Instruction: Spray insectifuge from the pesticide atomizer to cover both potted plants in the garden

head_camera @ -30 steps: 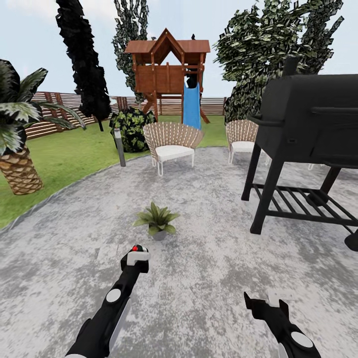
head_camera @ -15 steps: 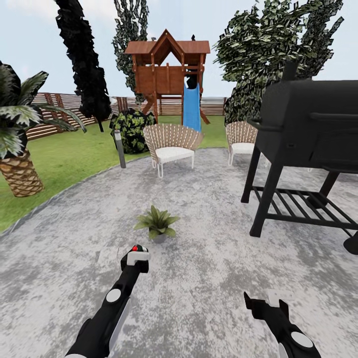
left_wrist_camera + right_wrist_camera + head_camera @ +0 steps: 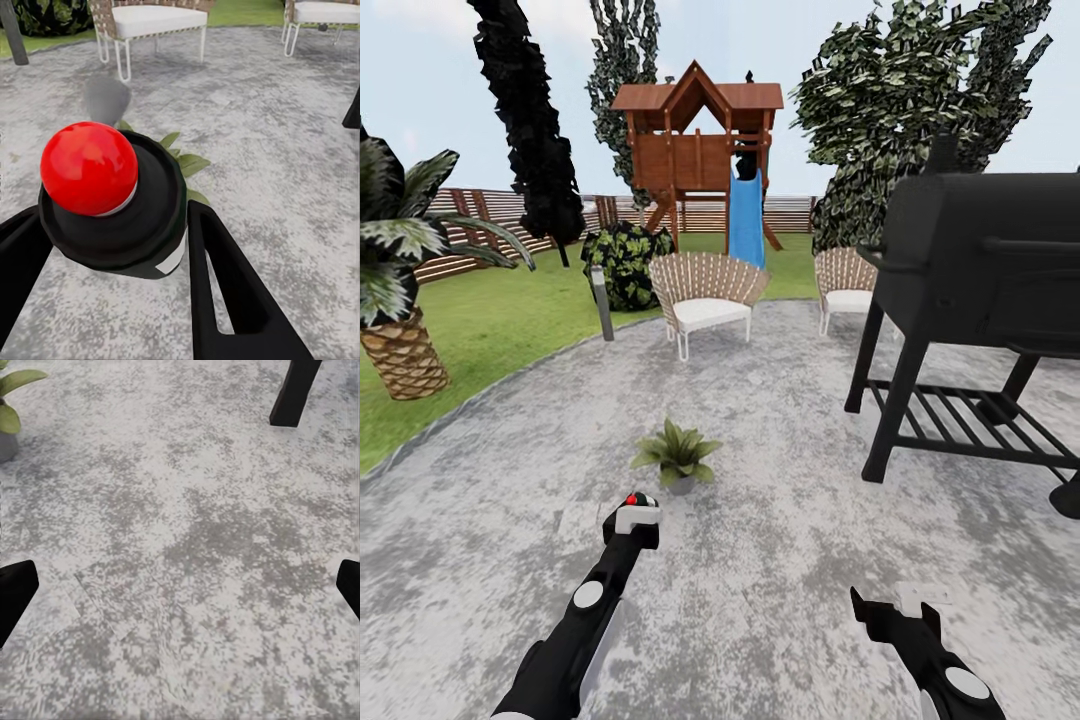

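Observation:
My left gripper (image 3: 632,512) is shut on the pesticide atomizer (image 3: 636,503), held upright over the patio with its black head and red ball (image 3: 88,166) on top. The black fingers (image 3: 225,292) clamp the dark bottle on both sides. One potted plant (image 3: 678,455), a low green rosette in a grey pot, stands on the paving just beyond the atomizer. Its leaves (image 3: 184,161) show behind the bottle and at a corner of the right wrist view (image 3: 9,412). A second potted plant is out of view. I cannot make out any insectifuge specks. My right gripper (image 3: 895,610) hangs open over bare paving (image 3: 180,585).
A black grill (image 3: 980,300) on legs stands close at the right; one leg (image 3: 296,390) is near my right gripper. Two wicker chairs (image 3: 705,295) stand at the patio's far edge. A bollard lamp (image 3: 601,298), a palm (image 3: 400,340), lawn, fence and a playhouse lie beyond.
The whole picture has shifted slightly, so the camera has moved; the plant now sits a little lower in the head view. Both arms keep their pose.

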